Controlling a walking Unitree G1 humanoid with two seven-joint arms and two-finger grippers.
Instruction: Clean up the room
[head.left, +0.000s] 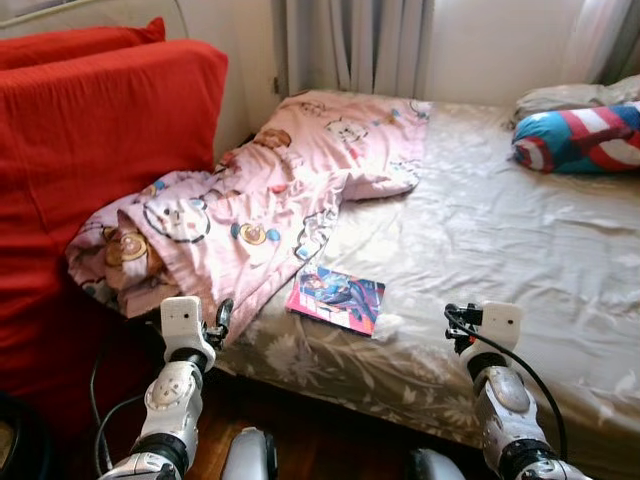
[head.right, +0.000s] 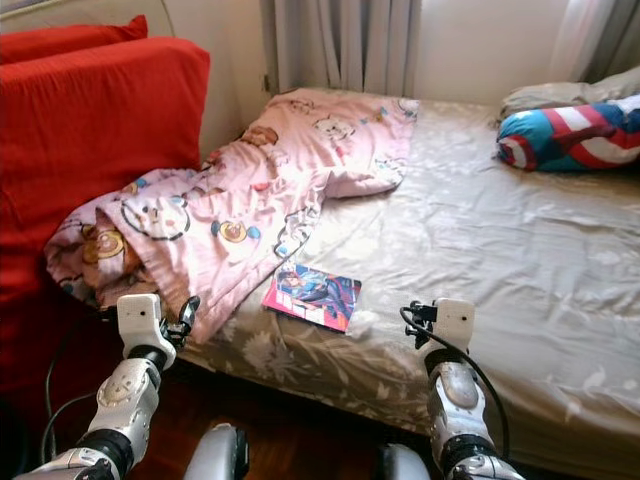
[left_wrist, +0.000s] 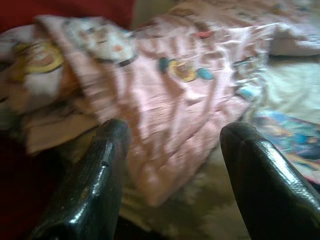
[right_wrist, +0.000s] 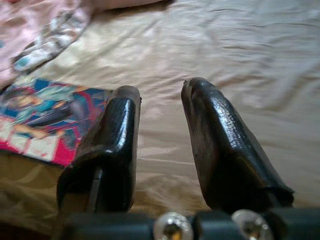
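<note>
1. You are standing at the near edge of the bed (head.left: 480, 240); its sheet is pale grey-beige with a floral border along the near side.
2. A pink cartoon-print blanket (head.left: 270, 215) lies crumpled from 10 o'clock toward 12, its near end hanging over the bed edge against the red sofa cushions (head.left: 100, 130) at 9 o'clock.
3. A colourful comic book (head.left: 336, 299) lies flat on the sheet at 12 o'clock, close in, just beside the blanket's lower hem and apart from both hands.
4. A bolster pillow (head.left: 580, 138) in blue, red and white stripes sits at 2 o'clock, far side of the bed, with a pale pillow behind it.
5. Your left hand (left_wrist: 172, 150) is raised at 8 o'clock, fingers spread wide, holding nothing; the blanket's overhanging fold lies just ahead of it.
6. Your right hand (right_wrist: 160, 115) hovers at 4 o'clock over bare sheet, fingers parted a little, empty; the comic book lies just off its left finger.
7. Grey curtains (head.left: 350, 45) hang at 12 o'clock behind the bed.
</note>
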